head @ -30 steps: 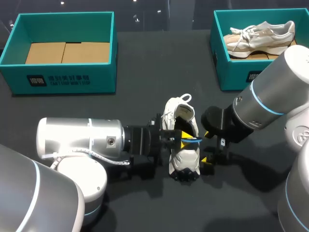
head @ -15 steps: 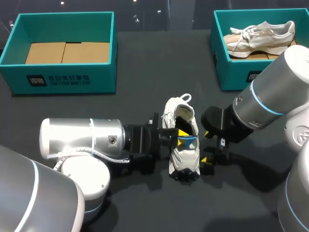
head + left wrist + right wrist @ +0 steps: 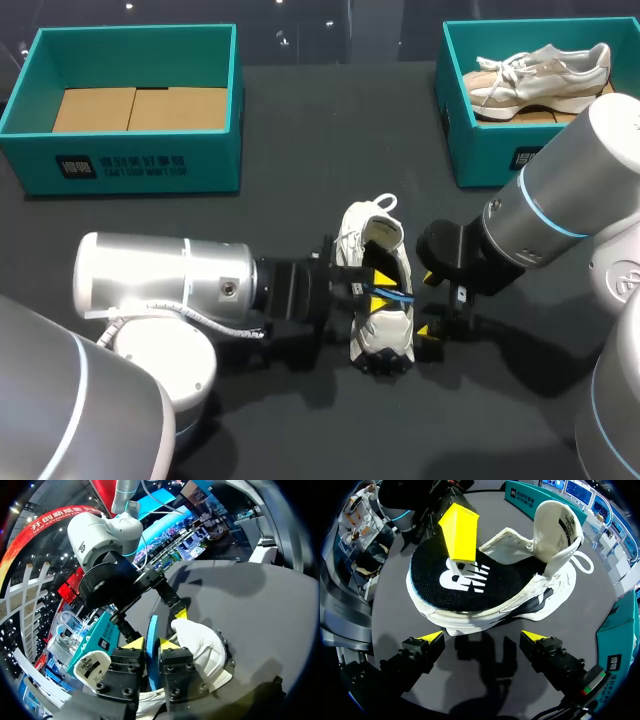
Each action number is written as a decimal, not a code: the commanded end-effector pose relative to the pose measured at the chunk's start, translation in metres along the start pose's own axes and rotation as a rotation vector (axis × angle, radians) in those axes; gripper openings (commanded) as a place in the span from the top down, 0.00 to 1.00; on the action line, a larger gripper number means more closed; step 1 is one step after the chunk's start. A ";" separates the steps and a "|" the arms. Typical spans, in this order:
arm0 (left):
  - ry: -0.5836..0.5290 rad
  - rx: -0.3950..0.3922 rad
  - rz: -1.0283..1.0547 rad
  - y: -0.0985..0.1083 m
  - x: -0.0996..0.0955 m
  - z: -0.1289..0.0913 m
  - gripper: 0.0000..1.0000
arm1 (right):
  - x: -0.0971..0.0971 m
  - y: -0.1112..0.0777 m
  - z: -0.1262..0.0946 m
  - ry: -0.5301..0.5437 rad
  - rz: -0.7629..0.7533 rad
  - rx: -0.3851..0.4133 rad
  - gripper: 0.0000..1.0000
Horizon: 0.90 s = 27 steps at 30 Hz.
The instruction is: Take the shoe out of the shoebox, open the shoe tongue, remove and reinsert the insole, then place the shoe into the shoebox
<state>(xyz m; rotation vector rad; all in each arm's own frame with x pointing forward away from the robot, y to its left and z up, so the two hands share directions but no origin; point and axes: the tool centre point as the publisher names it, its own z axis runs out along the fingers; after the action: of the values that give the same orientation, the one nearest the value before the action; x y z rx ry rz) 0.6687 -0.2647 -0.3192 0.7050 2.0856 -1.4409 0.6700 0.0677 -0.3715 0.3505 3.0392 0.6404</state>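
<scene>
A white shoe (image 3: 381,336) lies on the dark table between my two arms, heel toward the far side. Its insole (image 3: 465,580), black on top with a blue edge, stands upright out of the shoe's opening (image 3: 520,600). My left gripper (image 3: 378,290) comes in from the left and is shut on the insole (image 3: 151,655), one yellow tip on each side (image 3: 151,642). One of its fingers (image 3: 460,530) rests on the insole's top. My right gripper (image 3: 485,637) stands open beside the shoe's right flank (image 3: 427,303), touching nothing.
A teal shoebox (image 3: 130,165) with a cardboard floor stands at the far left. A second teal box (image 3: 480,150) at the far right holds another pale shoe (image 3: 540,75). My arms' thick bodies fill the near left and right.
My left gripper has shifted slightly over the shoe with the insole, and both its yellow tips now show from above. The right arm and the shoe have not moved.
</scene>
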 end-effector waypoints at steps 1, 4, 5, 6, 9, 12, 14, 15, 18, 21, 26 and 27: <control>0.052 -0.030 0.006 0.007 0.003 0.002 1.00 | 0.001 -0.001 0.000 -0.003 0.000 0.000 0.00; 0.063 -0.057 0.031 0.016 0.008 0.007 1.00 | 0.001 -0.001 0.000 -0.003 0.000 0.000 0.00; 0.064 -0.066 0.042 0.018 0.009 0.008 1.00 | 0.001 -0.001 0.000 -0.003 0.000 0.000 0.00; 0.065 -0.076 0.052 0.022 0.010 0.010 1.00 | 0.001 -0.001 0.000 -0.003 0.000 0.000 0.00; 0.053 -0.112 0.089 0.032 0.011 0.013 1.00 | 0.001 -0.001 0.000 -0.003 0.000 0.000 0.00; 0.047 -0.129 0.100 0.038 0.010 0.015 1.00 | 0.001 -0.001 0.000 -0.003 0.000 0.000 0.00; 0.044 -0.135 0.099 0.040 0.009 0.015 1.00 | 0.001 -0.001 0.000 -0.003 0.000 0.000 0.00; 0.042 -0.134 0.095 0.040 0.008 0.014 1.00 | 0.001 -0.001 0.000 -0.003 0.000 0.000 0.00; 0.042 -0.117 0.079 0.034 0.007 0.009 1.00 | 0.001 -0.001 0.000 -0.003 0.000 0.000 0.00; 0.052 -0.087 0.039 0.027 0.005 0.004 0.78 | 0.001 -0.001 0.000 -0.003 0.000 0.000 0.00; 0.065 -0.073 0.005 0.016 0.002 -0.006 0.71 | 0.001 -0.001 0.000 -0.003 0.000 0.000 0.00; 0.072 -0.072 0.000 0.013 0.001 -0.007 0.71 | 0.001 -0.001 0.000 -0.003 0.000 0.000 0.00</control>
<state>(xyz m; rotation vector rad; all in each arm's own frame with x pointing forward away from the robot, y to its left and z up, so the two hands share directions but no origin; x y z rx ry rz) 0.6797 -0.2655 -0.3354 0.7269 2.1677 -1.3505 0.6700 0.0677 -0.3716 0.3505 3.0392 0.6404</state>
